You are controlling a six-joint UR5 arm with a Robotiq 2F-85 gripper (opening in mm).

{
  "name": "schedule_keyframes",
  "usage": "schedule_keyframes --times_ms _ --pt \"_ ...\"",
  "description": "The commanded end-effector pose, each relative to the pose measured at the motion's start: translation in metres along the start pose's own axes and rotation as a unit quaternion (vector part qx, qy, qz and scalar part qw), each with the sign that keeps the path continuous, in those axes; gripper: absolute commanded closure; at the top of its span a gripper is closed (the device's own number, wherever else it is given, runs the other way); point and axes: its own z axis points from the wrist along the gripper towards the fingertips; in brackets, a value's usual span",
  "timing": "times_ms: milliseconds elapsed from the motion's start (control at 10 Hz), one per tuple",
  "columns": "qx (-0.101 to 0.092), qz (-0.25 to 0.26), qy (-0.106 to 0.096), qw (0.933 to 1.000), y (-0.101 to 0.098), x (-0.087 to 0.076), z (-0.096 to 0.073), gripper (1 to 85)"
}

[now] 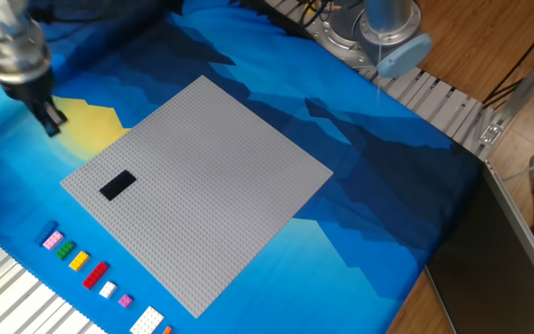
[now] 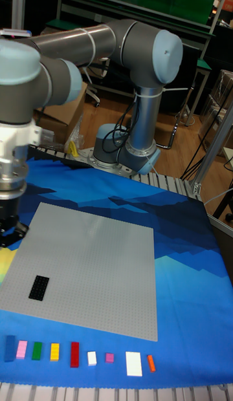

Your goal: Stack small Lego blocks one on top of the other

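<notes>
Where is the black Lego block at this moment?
The black Lego block lies flat on the grey baseplate, near its left corner in the fixed view, above the row of coloured blocks and apart from the end effector.
</notes>
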Motion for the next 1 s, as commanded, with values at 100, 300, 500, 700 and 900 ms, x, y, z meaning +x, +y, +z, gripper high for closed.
schedule_keyframes --times_ms 100,300,500,700,900 --pt "0.005 -0.009 0.005 0.9999 -0.035 -0.002 0.013 84.7" --pt "0.021 -0.031 0.004 0.9993 -0.043 -0.004 0.019 84.7" --pt "0.031 -0.045 0.003 0.9985 -0.045 -0.009 0.025 84.7" --pt "0.031 -0.051 0.0 0.9982 -0.047 -0.01 0.03 84.7" --pt "0.025 -0.05 0.001 0.9984 -0.045 -0.01 0.03 84.7"
